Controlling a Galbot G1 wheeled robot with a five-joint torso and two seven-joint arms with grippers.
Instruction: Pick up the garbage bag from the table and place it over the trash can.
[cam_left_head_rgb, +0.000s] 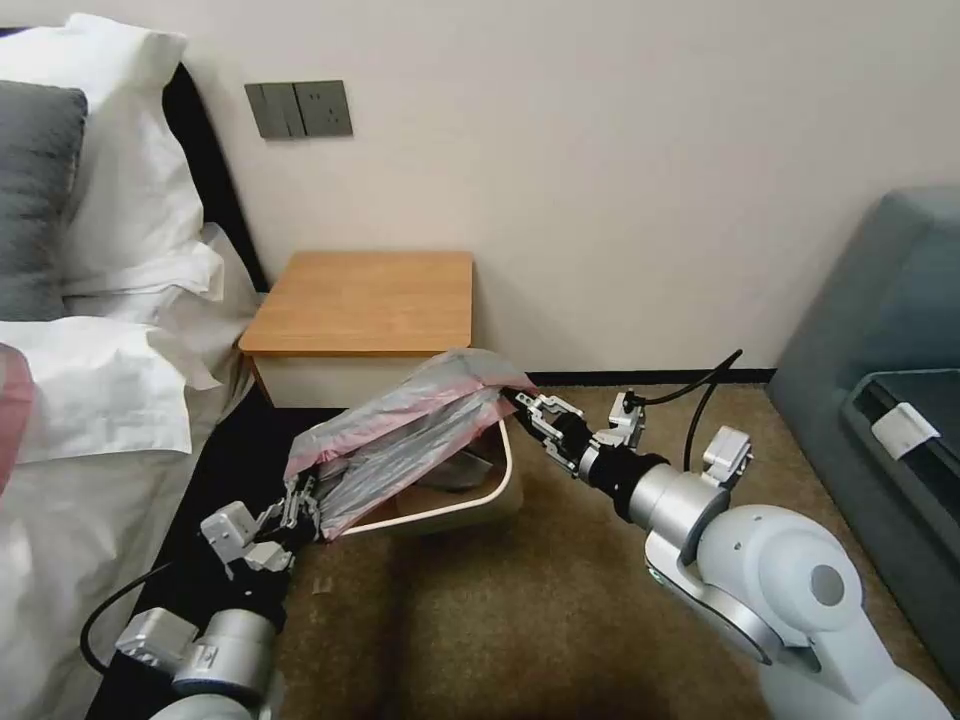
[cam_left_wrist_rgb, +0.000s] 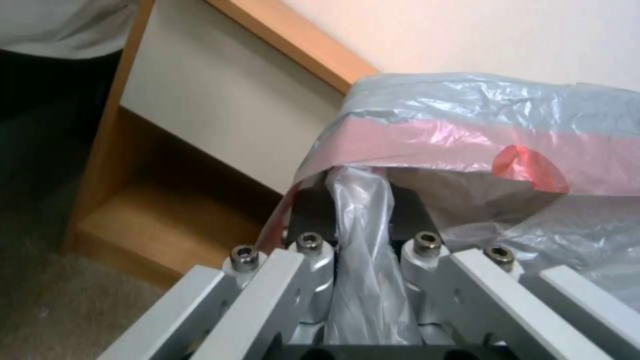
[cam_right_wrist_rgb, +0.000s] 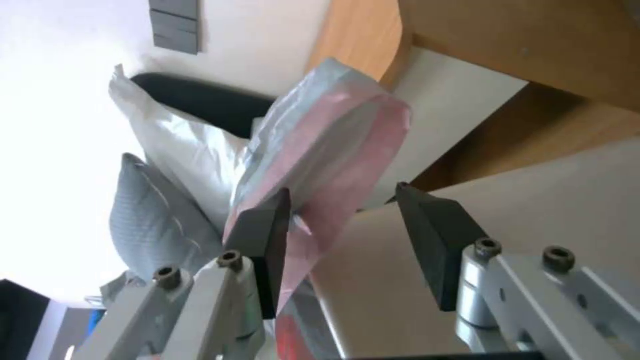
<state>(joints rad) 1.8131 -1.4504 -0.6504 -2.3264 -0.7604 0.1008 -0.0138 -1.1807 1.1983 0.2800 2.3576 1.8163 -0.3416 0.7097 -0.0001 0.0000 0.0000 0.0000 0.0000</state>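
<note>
The garbage bag (cam_left_head_rgb: 400, 435), grey crinkly plastic with a pink rim, hangs stretched slantwise over the trash can (cam_left_head_rgb: 478, 503), which stands on the carpet in front of the table (cam_left_head_rgb: 365, 300). My left gripper (cam_left_head_rgb: 300, 503) holds the bag's lower near end; in the left wrist view the pads (cam_left_wrist_rgb: 407, 210) are shut on a bunched fold of the bag (cam_left_wrist_rgb: 467, 115). My right gripper (cam_left_head_rgb: 524, 404) is at the bag's upper far corner. In the right wrist view it stands open (cam_right_wrist_rgb: 343, 192), with the bag's pink rim (cam_right_wrist_rgb: 333, 140) lying against one finger (cam_right_wrist_rgb: 263, 245).
A bed with white pillows (cam_left_head_rgb: 110, 300) runs along the left, close to my left arm. A grey-blue sofa (cam_left_head_rgb: 880, 380) stands at the right. The wall (cam_left_head_rgb: 600, 150) is right behind the table. Brown carpet (cam_left_head_rgb: 480, 620) lies open in front of the bin.
</note>
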